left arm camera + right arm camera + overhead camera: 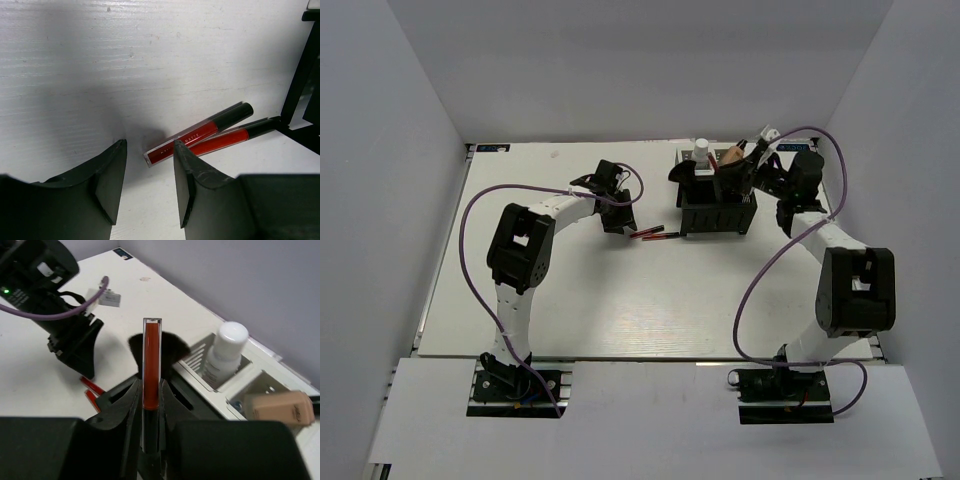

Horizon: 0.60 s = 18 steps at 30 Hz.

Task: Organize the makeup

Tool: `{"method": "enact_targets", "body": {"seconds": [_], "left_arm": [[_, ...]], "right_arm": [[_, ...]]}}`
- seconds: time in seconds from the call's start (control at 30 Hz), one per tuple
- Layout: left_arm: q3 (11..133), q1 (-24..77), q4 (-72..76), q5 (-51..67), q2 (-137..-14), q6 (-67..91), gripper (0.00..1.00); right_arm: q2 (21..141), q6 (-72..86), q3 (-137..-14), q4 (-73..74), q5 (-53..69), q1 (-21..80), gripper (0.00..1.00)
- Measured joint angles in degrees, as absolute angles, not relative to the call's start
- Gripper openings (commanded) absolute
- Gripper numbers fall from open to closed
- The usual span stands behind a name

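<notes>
Right gripper (150,386): clenched on a red lip tube (151,355), held up over the box (718,215); you likely lower it into a compartment.
Left gripper (150,146): released, just short of two red tubes (197,134) lying by the box; close on one next.

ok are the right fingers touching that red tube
Touching. The right wrist view shows the red tube standing upright, pinched between both fingers, with no gap on either side.

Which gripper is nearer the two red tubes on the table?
Left. The left gripper is open beside the tubes; the right gripper is at the box, holding another tube.
</notes>
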State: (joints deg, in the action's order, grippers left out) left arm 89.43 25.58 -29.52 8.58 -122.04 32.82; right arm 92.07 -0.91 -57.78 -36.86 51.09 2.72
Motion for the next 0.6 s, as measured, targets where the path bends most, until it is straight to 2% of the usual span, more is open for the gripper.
{"method": "enact_targets", "body": {"seconds": [0.3,0.6], "left_arm": [[89.43,25.58,-29.54,8.60,-122.04,32.84,0.53],[90.15,25.58,-30.15,8.64,-122.26,32.77,0.53]], "right_arm": [[96.88,2.00,-57.80,-43.57,50.70,-0.49,0.00],[99.61,-0.69,-57.19,-43.35,49.58,-2.87,0.01]]}}
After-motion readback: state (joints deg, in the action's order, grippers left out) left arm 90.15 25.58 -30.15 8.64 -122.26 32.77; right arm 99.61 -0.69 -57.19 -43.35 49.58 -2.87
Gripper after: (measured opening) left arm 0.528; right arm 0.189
